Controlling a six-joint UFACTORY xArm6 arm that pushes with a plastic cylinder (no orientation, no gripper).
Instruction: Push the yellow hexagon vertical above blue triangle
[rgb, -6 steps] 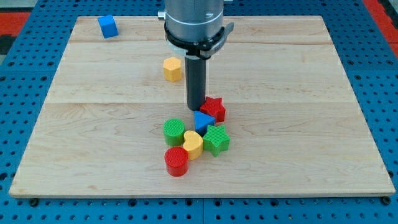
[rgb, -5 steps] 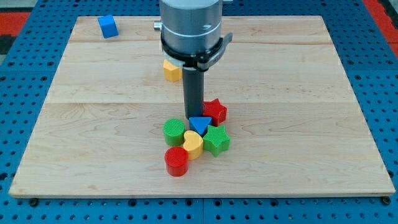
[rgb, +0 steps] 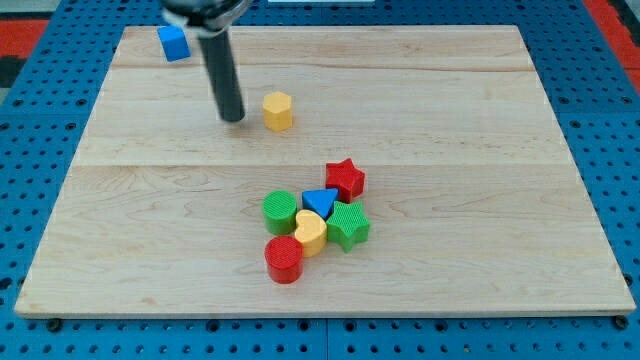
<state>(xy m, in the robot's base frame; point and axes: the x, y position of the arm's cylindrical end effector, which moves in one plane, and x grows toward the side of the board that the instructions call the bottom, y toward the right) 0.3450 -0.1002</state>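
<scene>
The yellow hexagon (rgb: 278, 110) sits on the wooden board in the upper middle of the view. The blue triangle (rgb: 320, 201) lies lower, in a cluster near the board's centre, slightly to the right of the hexagon's column. My tip (rgb: 233, 118) is moving just to the left of the yellow hexagon, a small gap apart from it, and well above and left of the cluster.
Around the blue triangle sit a red star (rgb: 346, 178), a green cylinder (rgb: 280, 211), a green star (rgb: 348, 224), a yellow heart (rgb: 311, 232) and a red cylinder (rgb: 284, 259). A blue cube (rgb: 173, 42) stands at the board's upper left corner.
My tip has left the cluster beside the blue triangle and moved up and left to the yellow hexagon's left side. The blue triangle and the red star have shifted slightly; the other blocks have stayed where they were.
</scene>
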